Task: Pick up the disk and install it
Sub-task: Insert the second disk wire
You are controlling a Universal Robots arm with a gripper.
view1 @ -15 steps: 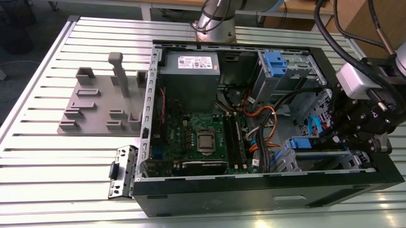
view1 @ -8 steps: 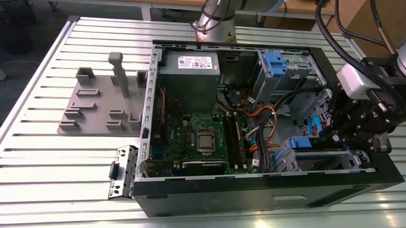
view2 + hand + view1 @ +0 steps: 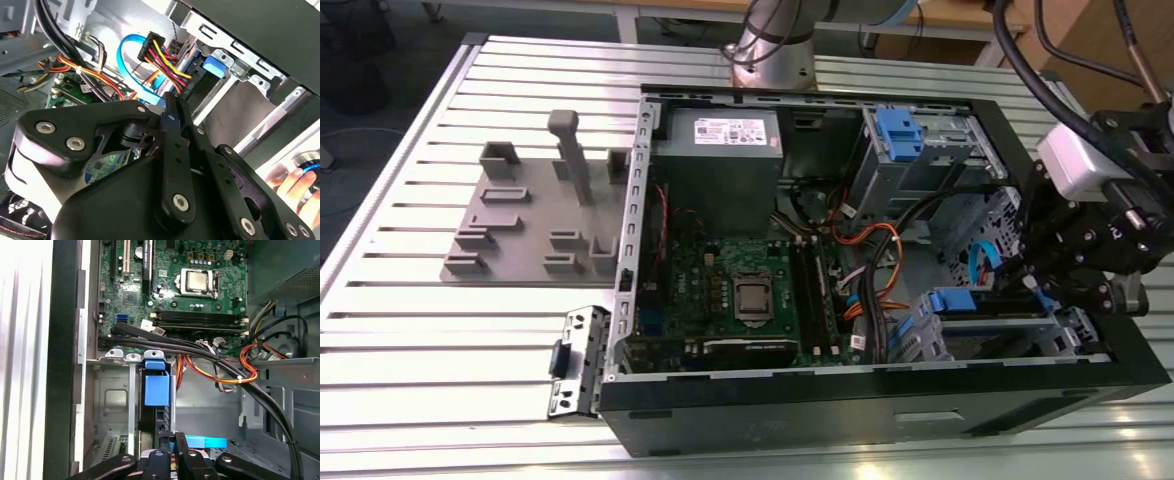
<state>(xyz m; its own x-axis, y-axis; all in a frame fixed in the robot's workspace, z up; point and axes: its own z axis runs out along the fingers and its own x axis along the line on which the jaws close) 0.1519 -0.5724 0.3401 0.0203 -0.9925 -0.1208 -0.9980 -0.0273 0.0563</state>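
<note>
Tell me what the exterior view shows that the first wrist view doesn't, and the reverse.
The exterior view takes in the slatted table, a grey fixture plate with upright posts, and the arm's base. The first wrist view looks straight into a metal drive bay, showing its inner wall. Both show the green motherboard and the orange cables.

The exterior view looks down from high and well back over an open computer case (image 3: 854,270) lying on a slatted desk (image 3: 440,340). The first wrist view faces straight down into the case from close above. The second wrist view looks past the hand (image 3: 172,120), very near. All three views share the case's drive bay corner.
</note>
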